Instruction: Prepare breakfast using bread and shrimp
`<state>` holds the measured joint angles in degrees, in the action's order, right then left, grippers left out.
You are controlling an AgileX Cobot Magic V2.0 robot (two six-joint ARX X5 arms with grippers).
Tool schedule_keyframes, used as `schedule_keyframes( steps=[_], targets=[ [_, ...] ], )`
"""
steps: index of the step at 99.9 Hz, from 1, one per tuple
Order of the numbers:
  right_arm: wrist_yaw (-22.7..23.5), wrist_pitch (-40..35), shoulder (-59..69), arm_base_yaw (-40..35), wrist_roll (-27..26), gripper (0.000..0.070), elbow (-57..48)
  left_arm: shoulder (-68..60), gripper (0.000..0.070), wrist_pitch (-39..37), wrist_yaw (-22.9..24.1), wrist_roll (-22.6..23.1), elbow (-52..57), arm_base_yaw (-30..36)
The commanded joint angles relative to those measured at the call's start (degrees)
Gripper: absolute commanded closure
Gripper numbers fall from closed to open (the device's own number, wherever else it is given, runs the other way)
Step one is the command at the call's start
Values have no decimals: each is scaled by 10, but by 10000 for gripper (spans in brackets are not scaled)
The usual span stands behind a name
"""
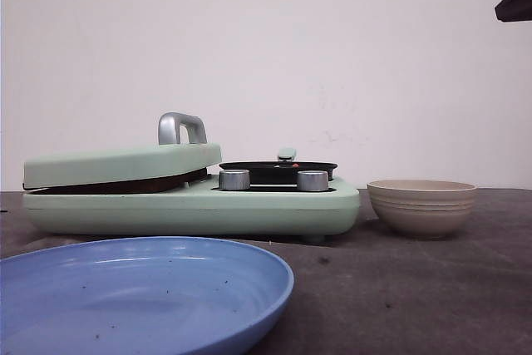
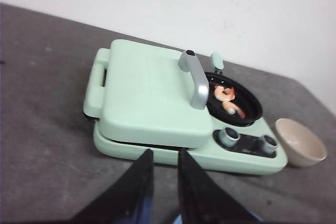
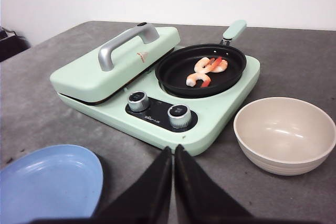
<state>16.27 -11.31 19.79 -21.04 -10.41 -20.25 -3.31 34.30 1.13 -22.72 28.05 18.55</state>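
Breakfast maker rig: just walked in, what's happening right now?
Nothing is being handled at the moment. The shrimp sit in the small black pan on the green breakfast maker, and its grill lid is down. No bread is visible. The beige bowl and blue plate are empty. The left gripper is slightly open and the right gripper is shut; both are holding nothing.

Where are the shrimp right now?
The shrimp lie in the small black pan on the right side of the green cooker, beside its closed lid and behind the two knobs.
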Motion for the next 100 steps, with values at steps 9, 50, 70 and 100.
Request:
schedule_keyframes(
  steps=[9, 50, 70, 100],
  targets=[
    [0, 11, 2, -3, -12, 699, -3, 1, 700, -7, -2, -31, 4, 2],
    [0, 23, 2, -3, -12, 699, -3, 1, 700, -7, -2, -31, 4, 2],
    [0, 23, 2, -3, -12, 699, -3, 1, 700, 6, 24, -34, 3, 0],
    [2, 22, 2, -3, -12, 699, -3, 31, 700, -203, 88, 226, -122, -79]
  ],
)
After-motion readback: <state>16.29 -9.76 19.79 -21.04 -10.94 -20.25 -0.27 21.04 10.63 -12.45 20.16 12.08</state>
